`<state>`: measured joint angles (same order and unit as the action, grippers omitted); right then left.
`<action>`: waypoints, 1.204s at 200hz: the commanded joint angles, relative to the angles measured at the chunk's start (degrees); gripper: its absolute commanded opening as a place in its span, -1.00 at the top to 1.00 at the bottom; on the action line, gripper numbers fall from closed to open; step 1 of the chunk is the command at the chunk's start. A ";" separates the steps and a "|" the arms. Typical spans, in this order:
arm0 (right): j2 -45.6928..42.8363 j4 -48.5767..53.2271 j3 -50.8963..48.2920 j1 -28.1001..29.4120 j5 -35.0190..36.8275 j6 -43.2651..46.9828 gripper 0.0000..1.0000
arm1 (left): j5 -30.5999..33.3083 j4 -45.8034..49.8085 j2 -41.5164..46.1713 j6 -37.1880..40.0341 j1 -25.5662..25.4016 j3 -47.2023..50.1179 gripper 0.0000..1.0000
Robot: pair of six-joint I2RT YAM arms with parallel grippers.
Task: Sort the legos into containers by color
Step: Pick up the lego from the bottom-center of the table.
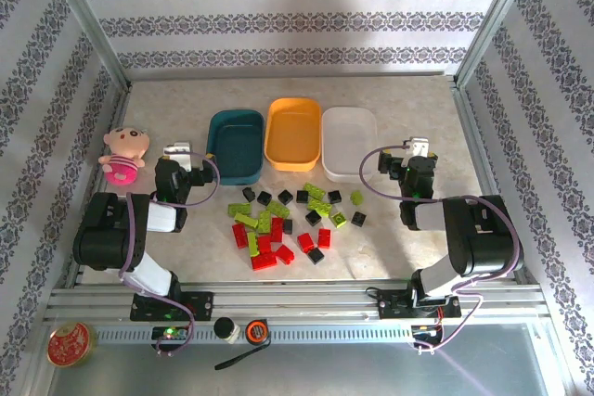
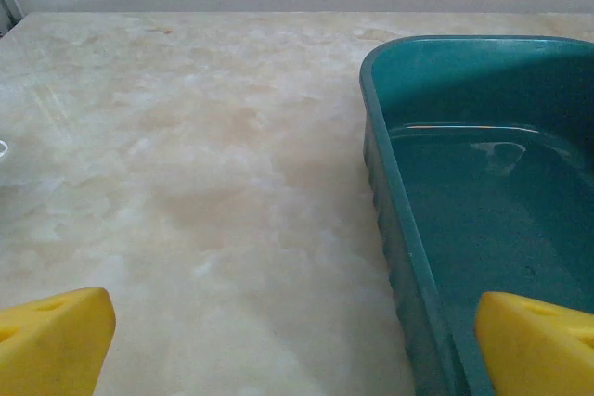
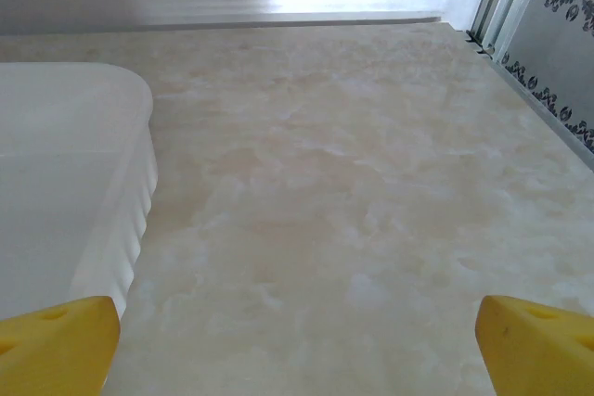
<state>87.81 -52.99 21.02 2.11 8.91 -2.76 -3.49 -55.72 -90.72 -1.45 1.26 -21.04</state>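
The sorting has not begun, I think; the legos [image 1: 276,229] lie in a heap on the counter [image 1: 418,118] close to the arms, red, green and black mixed; the left pincer [image 2: 297,345] and the right pincer [image 3: 297,345] are wide apart and hold nothing; further back the teal tray [image 1: 237,146], orange-yellow tray [image 1: 293,134] and white tray [image 1: 349,141] sit bare in a row; next, one pincer should dip down and pinch one brick at the heap's edge
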 commanded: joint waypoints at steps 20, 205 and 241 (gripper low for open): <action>-0.52 -1.76 0.00 0.09 -0.10 0.28 -0.96 | -4.00 1.16 -0.61 1.67 0.42 -1.13 -0.98; -0.53 -1.76 -0.01 0.08 -0.08 0.25 -0.96 | -4.01 1.39 -0.63 1.71 0.43 -1.20 -0.98; -0.53 -1.76 -0.01 0.09 -0.11 0.29 -0.96 | -3.99 1.39 -0.67 1.67 0.41 -1.20 -0.98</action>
<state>87.81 -52.99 21.02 2.11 8.91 -2.76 -6.07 -55.66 -90.72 -0.58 1.26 -21.04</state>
